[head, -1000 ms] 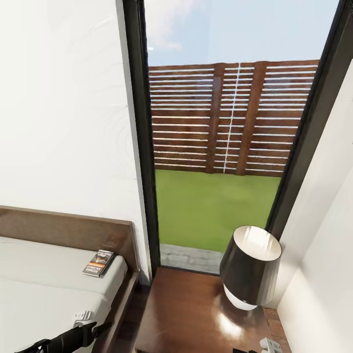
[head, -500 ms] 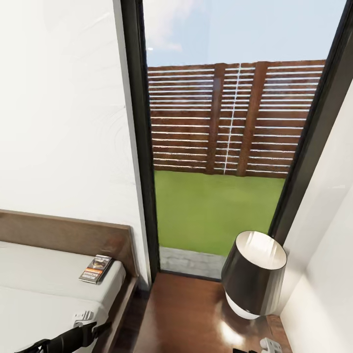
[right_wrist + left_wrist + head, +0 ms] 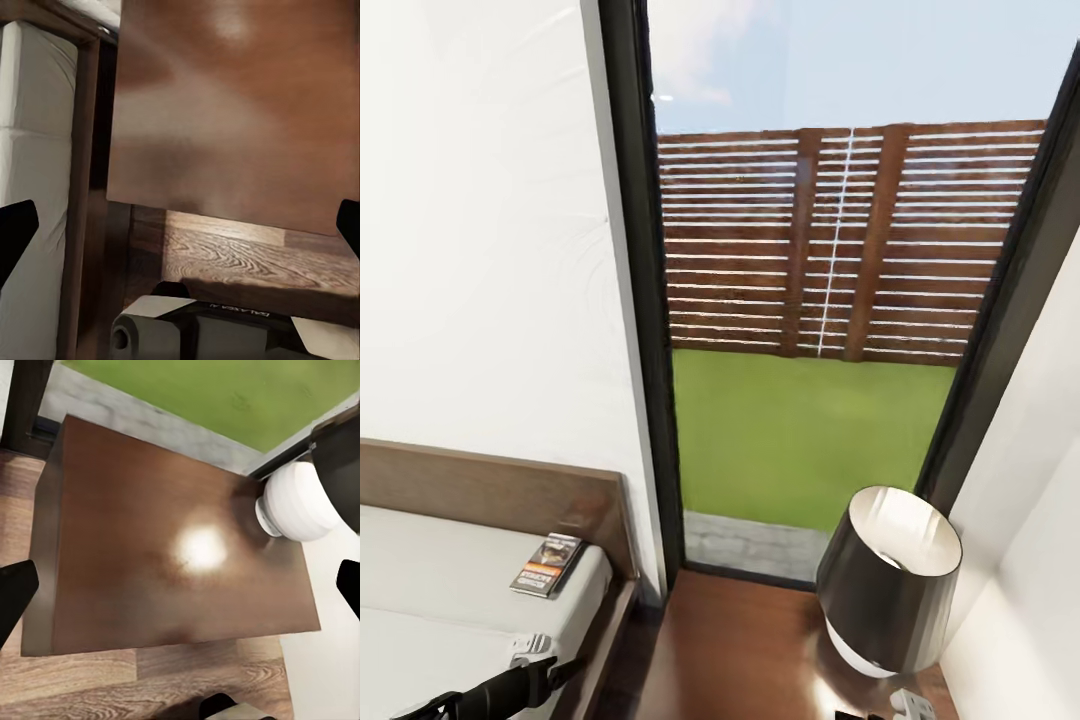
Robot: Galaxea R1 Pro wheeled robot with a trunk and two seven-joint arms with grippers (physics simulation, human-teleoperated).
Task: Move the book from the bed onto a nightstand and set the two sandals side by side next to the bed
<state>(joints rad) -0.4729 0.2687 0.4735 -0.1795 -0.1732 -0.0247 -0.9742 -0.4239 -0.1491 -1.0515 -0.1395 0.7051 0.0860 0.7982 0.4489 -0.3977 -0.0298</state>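
Head view: book (image 3: pixel 547 565) lies on the bed (image 3: pixel 450 560) at its corner by the headboard. Black window frame (image 3: pixel 630 300) stands between bed and nightstand (image 3: pixel 740 650); a dark-shaded lamp (image 3: pixel 888 580) sits on its top.

Left wrist view: left gripper (image 3: pixel 180 589) spread wide over the nightstand (image 3: pixel 150 555), lamp base (image 3: pixel 296 502) at a corner.

Right wrist view: right gripper (image 3: pixel 180 232) wide apart above nightstand edge (image 3: pixel 225 112), bed frame (image 3: pixel 79 187), plank floor (image 3: pixel 240 255).

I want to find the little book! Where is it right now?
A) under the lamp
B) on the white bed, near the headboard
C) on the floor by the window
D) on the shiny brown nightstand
B: in the head view the book lies flat on the bed mattress close to the wooden headboard, apart from the nightstand and its lamp.
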